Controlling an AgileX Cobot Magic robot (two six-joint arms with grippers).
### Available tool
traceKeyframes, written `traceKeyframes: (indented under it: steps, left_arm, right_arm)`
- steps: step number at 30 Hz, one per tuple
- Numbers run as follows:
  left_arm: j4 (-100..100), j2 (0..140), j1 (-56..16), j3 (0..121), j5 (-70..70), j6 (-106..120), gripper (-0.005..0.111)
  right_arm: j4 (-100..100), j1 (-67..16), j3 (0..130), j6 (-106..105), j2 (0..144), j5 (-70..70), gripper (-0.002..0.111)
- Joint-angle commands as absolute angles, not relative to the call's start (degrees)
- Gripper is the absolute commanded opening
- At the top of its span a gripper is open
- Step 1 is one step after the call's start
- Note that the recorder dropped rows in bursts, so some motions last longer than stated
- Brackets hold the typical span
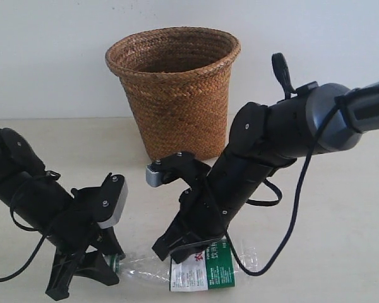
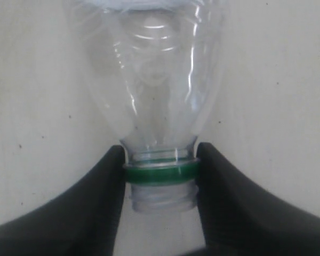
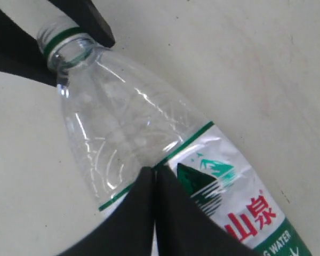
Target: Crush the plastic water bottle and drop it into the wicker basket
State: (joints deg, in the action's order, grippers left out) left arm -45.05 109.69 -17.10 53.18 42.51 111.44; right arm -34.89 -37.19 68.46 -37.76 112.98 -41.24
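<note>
The plastic water bottle (image 1: pixel 205 271) lies on its side on the table at the front, uncapped, with its neck toward the left. My left gripper (image 1: pixel 114 265) is shut on the neck; in the left wrist view its jaws press on both sides of the green ring (image 2: pixel 160 173) below the clear shoulder of the bottle (image 2: pixel 154 80). My right gripper (image 1: pixel 172 251) comes down on the bottle from above. Its fingers are shut together, tips (image 3: pixel 153 170) resting at the label's edge on the bottle (image 3: pixel 117 128). The wicker basket (image 1: pixel 177 107) stands upright behind both arms.
The pale table (image 1: pixel 341 240) stretches to the white wall behind the basket. Black cables loop from both arms, one hanging near the bottle's base (image 1: pixel 265 268). The left gripper's black fingers (image 3: pixel 85 16) show in the right wrist view at the bottle's neck.
</note>
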Motion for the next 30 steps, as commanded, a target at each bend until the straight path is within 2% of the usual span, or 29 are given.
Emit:
traceKeyframes:
  steps: [1,14,30]
  left_arm:
    - [-45.4,109.6,-17.4,53.4,43.2,110.8,0.004]
    - [-45.4,109.6,-17.4,53.4,43.5,110.4,0.004]
    - [-45.4,109.6,-17.3,53.4,43.5,110.3,0.004]
  right_arm:
    - [-21.7,-37.1,71.3,-30.5,119.0,-47.9,0.000]
    - [-15.7,-36.9,81.2,-25.4,128.1,-55.8,0.000]
    - [-17.3,-31.4,82.1,-22.4,128.6,-60.6,0.000]
